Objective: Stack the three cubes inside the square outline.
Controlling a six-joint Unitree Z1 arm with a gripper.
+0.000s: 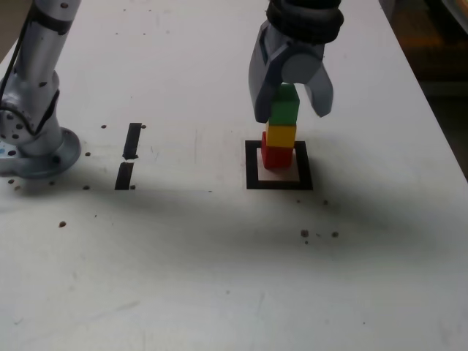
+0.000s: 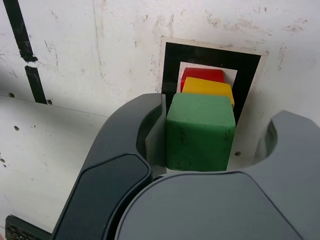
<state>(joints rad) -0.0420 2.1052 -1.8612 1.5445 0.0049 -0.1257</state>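
The spread grey end effector (image 1: 293, 106) straddles the solid green cube (image 1: 285, 106), apparently topping yellow and red cubes; stacking looks done, withdrawal remains.

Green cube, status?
Gripper open around green cube. Green atop yellow cube, yellow on red cube. No obstruction seen.

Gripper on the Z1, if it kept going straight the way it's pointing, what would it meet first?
Most likely the green cube, already between the open gripper's jaws; the yellow cube comes next below. Exact depth is hard to judge.
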